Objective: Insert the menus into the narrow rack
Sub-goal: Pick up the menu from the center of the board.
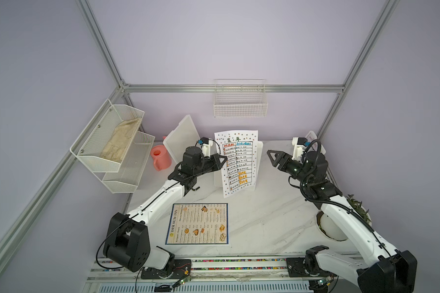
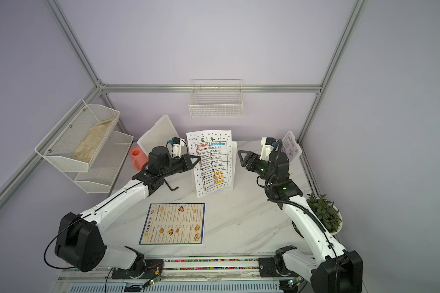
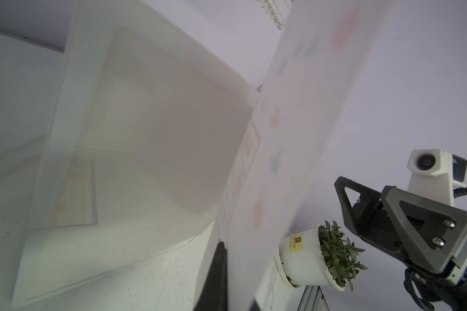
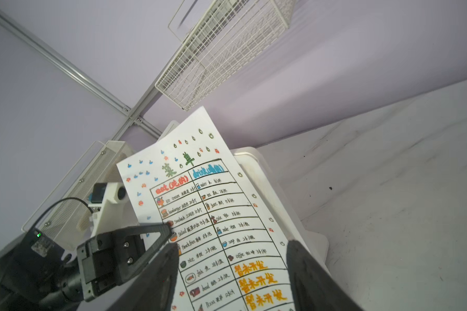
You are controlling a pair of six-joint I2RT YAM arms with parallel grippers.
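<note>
The white table sheet edged with coloured dots point(image 1: 239, 162) point(image 2: 212, 162) stands upright at the back middle of the table. My left gripper point(image 1: 222, 159) point(image 2: 197, 159) point(image 3: 235, 269) is shut on its left edge. In the left wrist view the sheet point(image 3: 294, 121) runs up from between the jaws. My right gripper point(image 1: 271, 158) point(image 2: 241, 158) point(image 4: 231, 255) is open, to the right of the sheet point(image 4: 213, 202) and apart from it. The "DIM SUM INN" menu point(image 1: 198, 224) point(image 2: 173, 224) lies flat near the front. The small card point(image 2: 291, 145) leans at the back right. The narrow wire rack point(image 1: 240, 101) point(image 2: 215, 101) hangs on the back wall above the sheet.
A white board point(image 1: 259, 157) stands just behind the sheet. A white tray point(image 1: 182, 134) leans at the back left beside a pink cup point(image 1: 160, 157). A two-tier mesh shelf point(image 1: 109, 142) on the left wall holds a cloth. A potted plant point(image 2: 323, 213) sits at the right edge.
</note>
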